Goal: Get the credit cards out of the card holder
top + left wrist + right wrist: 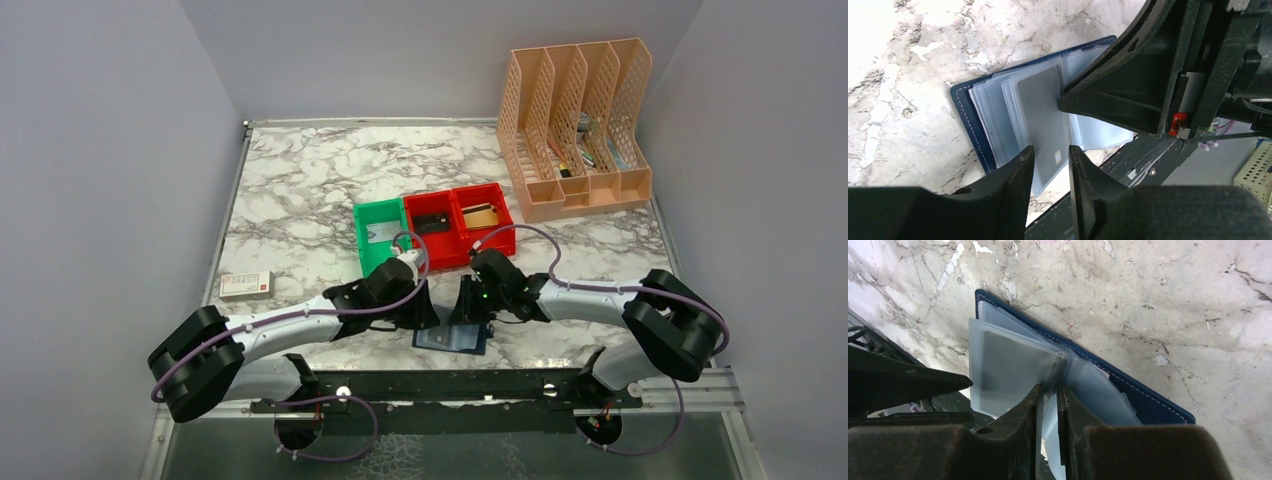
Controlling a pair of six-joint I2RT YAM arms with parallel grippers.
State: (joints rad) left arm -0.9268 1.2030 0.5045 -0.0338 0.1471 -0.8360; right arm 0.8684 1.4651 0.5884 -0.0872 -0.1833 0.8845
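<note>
The card holder [452,338] lies open at 6 o'clock on the veined marble table [300,190], stitched navy cover down and glossy sleeves fanned upward. My right gripper [1050,387] is clenched on one thin clear sleeve [1008,370]. At its 9 o'clock, my left gripper [1050,148] has its matte black fingers parted, grasping nothing, over a flat grey card [1040,115].

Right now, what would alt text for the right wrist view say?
The right gripper has its fingers closed on a clear sleeve of the open navy card holder, lying on the marble table. A grey card shows in the neighbouring sleeve, and a left-arm finger points in from the left.
</note>
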